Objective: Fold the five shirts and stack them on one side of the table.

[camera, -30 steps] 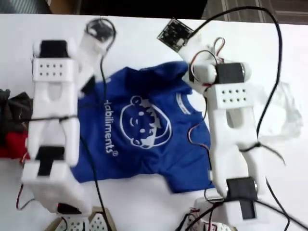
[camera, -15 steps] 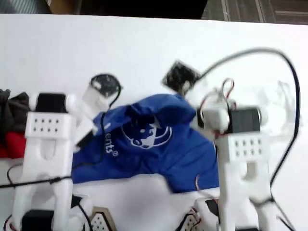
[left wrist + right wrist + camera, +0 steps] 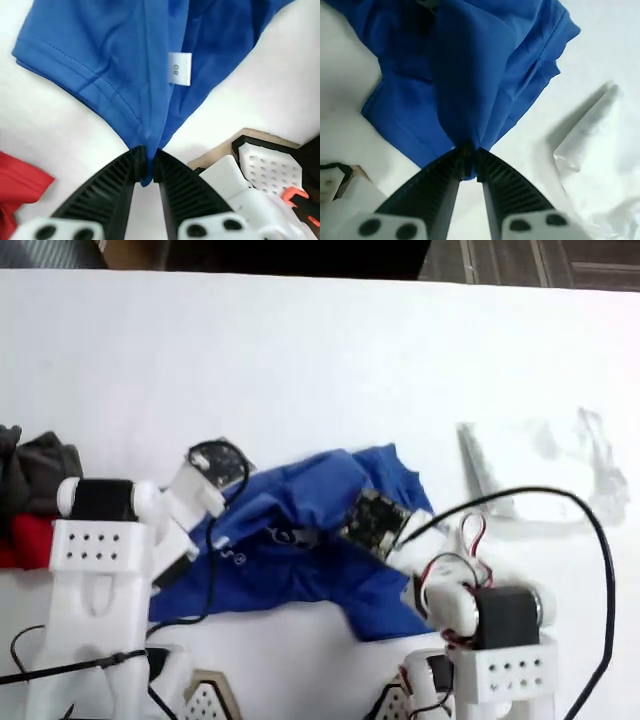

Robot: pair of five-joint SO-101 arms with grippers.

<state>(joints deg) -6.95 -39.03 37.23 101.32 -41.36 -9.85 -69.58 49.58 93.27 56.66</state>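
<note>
There's the shirt (image 3: 280,580), bunched near the table's (image 3: 300,360) front edge, between the arms. Left tool (image 3: 146,154) is pinching a hem corner, right tool (image 3: 469,150) a gathered fold. Light, limp cloth, I'd say: grip seams and corners or it sags.

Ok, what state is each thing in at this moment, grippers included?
blue shirt: bunched up, half folded over itself.
left gripper: shut on the blue shirt's edge.
right gripper: shut on the blue shirt's fabric.
red shirt: crumpled, unfolded.
dark garment: crumpled, beside the red shirt.
clear plastic bag: lying flat, wrinkled.
</note>
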